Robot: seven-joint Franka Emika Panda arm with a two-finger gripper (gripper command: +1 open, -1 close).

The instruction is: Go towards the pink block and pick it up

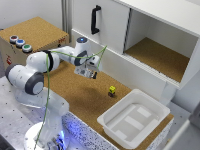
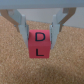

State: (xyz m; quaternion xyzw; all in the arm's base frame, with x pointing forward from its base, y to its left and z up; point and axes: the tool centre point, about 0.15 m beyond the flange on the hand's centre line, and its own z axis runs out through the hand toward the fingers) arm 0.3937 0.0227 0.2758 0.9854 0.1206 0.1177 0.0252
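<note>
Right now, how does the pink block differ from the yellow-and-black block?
The pink block sits between the end effector fingers, above the cork; the yellow-and-black block rests alone on the cork near the white bin. The pink block is one colour with black letters; the other is two-toned, markings unreadable. Both are small.

You had a small yellow-and-black block (image 1: 112, 90) on the cork surface (image 1: 80, 92), near a white plastic tray (image 1: 133, 118).
</note>
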